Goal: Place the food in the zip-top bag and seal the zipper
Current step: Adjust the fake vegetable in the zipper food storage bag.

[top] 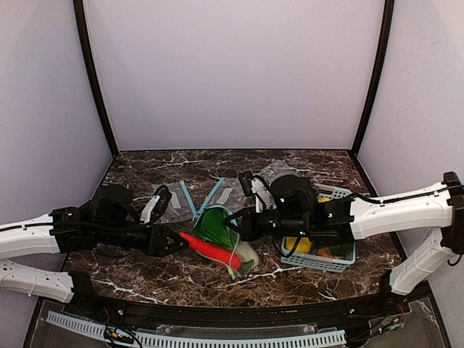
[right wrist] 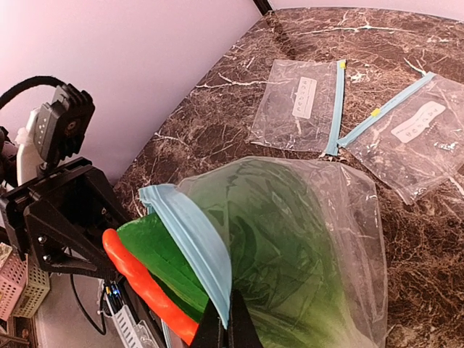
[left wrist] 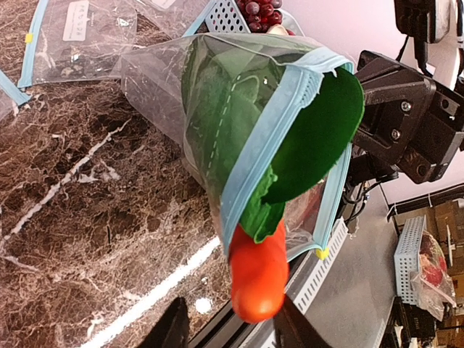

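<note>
The zip-top bag (left wrist: pixel 156 69) lies near the middle of the tabletop (top: pixel 145 279), close to its near edge, with its mouth turned toward the left arm. The right fingers (right wrist: pixel 215 333) are pressed together on the zipper (left wrist: pixel 254 163), pinching one lip of the open mouth and holding it up. The leafy vegetable (left wrist: pixel 217 109) fills most of the bag, and a broad green leaf sticks out past the blue strip.

The red-orange vegetable (left wrist: pixel 257 275) has its far end inside the mouth, under the leaf, while its rounded near end points out between the left fingers (left wrist: pixel 174 330). One finger is right against it and the other stands a little off. Whether they grip it or only flank it cannot be told from these views.

The tabletop is dark brown marble with white veins, and pale lilac walls (top: pixel 232 72) with black corner posts close in its back and sides.

Two smaller clear bags (right wrist: pixel 301 105) with short blue strips and white labels lie flat toward the far edge, behind the big bag. A light-blue basket (top: pixel 319 262) sits toward the right edge beneath the right arm, with round fruit and purple grapes (left wrist: pixel 257 9) in it. The protruding leaf crowds the mouth, and the zipper is unsealed.
</note>
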Robot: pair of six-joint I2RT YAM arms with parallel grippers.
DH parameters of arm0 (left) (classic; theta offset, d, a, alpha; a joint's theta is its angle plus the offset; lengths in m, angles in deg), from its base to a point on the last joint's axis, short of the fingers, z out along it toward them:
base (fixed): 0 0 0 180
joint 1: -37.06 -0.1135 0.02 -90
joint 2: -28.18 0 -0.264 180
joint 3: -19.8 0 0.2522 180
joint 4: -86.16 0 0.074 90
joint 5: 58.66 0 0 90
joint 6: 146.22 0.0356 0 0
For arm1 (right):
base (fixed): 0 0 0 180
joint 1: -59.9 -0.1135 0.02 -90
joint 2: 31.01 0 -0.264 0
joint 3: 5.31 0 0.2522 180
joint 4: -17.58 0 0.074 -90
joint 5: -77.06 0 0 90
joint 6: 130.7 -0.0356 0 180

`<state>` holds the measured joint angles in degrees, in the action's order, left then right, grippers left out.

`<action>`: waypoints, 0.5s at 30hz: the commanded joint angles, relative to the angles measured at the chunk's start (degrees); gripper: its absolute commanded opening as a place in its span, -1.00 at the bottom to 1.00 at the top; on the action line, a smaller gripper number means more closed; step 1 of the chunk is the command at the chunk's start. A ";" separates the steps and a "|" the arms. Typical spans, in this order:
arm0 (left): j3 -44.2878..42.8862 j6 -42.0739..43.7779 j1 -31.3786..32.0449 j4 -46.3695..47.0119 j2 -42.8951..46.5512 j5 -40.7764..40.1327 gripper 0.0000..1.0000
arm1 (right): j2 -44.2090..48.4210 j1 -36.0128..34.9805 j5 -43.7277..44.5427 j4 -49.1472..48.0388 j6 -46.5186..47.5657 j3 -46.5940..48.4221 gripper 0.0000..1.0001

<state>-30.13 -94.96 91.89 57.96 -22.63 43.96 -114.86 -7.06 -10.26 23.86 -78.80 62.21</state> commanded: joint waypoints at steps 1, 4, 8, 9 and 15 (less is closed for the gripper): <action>0.83 0.16 -1.04 3.56 -2.29 1.79 -0.29 | 1.69 0.35 -2.37 -3.35 -0.71 -1.28 -1.00; 0.75 0.18 -1.37 6.26 -3.81 2.75 -0.33 | 1.77 0.42 -2.41 -3.50 -0.58 -1.35 -1.00; 0.66 0.41 -1.52 9.03 -5.40 3.63 -0.45 | 1.80 0.45 -4.11 -3.95 -0.64 -1.61 -1.00; 0.66 0.46 -1.59 9.49 -5.96 3.92 -0.51 | 1.61 0.51 -4.55 -4.21 -0.66 -1.63 -1.00; -0.24 1.35 -1.84 11.00 -7.95 4.00 -0.72 | 1.16 0.69 -5.82 -4.90 -0.86 -1.73 -1.00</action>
<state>-30.13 -94.61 90.56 66.81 -29.60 47.41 -114.69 -6.69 -13.95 22.15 -78.98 61.01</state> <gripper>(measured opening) 0.182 0.006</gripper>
